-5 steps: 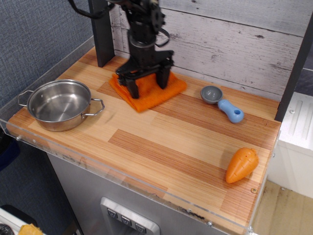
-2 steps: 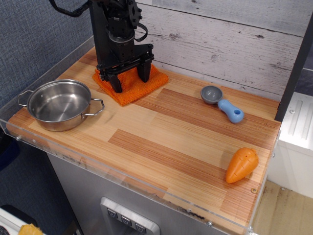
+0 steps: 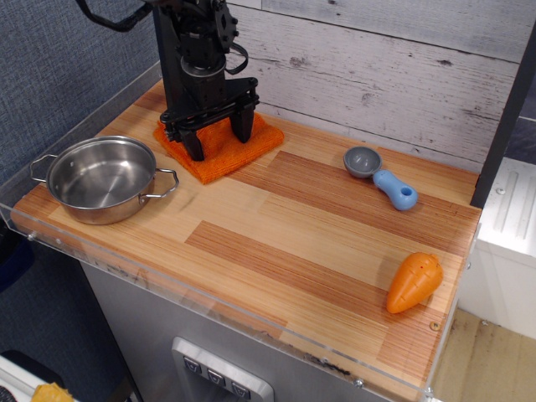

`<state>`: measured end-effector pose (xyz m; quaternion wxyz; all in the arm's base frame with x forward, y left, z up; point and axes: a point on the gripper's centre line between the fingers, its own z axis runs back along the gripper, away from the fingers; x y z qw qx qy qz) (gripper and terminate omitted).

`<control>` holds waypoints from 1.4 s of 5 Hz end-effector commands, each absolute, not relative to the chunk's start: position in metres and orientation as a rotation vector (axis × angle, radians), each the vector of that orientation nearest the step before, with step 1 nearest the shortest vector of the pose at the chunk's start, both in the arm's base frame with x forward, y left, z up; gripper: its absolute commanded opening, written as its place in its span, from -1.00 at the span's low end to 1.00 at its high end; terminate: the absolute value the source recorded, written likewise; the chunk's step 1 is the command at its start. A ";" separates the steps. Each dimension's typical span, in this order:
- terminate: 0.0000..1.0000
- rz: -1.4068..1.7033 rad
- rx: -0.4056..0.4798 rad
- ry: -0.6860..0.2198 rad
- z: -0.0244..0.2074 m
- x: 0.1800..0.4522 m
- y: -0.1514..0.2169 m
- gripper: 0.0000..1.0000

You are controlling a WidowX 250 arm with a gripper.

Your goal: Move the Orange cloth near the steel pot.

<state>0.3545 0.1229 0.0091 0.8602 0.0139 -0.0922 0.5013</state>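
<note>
The Orange cloth (image 3: 224, 156) lies flat on the wooden counter at the back left, just behind and to the right of the steel pot (image 3: 101, 178). The pot is shiny, empty and upright, with a wire loop handle on each side. My black gripper (image 3: 219, 138) stands straight down on the cloth. Its two fingers (image 3: 193, 147) are spread wide apart, and their tips rest on the fabric near its left and right parts. Nothing is pinched between them. The cloth's near corner is a short gap from the pot's right handle.
A grey-and-blue scoop (image 3: 382, 175) lies at the back right. An orange plastic carrot (image 3: 414, 282) lies near the front right corner. A clear acrylic rim (image 3: 209, 306) runs along the counter's front and left edges. A plank wall (image 3: 377, 67) stands behind.
The gripper and the cloth under it have slid left along the back of the counter, towards the pot. The fingers stay spread. The pot, scoop and carrot have not moved.
</note>
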 end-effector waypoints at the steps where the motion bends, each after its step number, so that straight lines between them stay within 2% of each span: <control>1: -1.00 1.090 -0.064 -0.257 0.071 0.335 0.131 1.00; 3: -1.00 1.096 -0.093 -0.290 0.098 0.328 0.123 1.00; 4: -1.00 1.069 -0.108 -0.347 0.120 0.323 0.116 1.00; 7: -1.00 1.069 -0.108 -0.347 0.120 0.323 0.116 1.00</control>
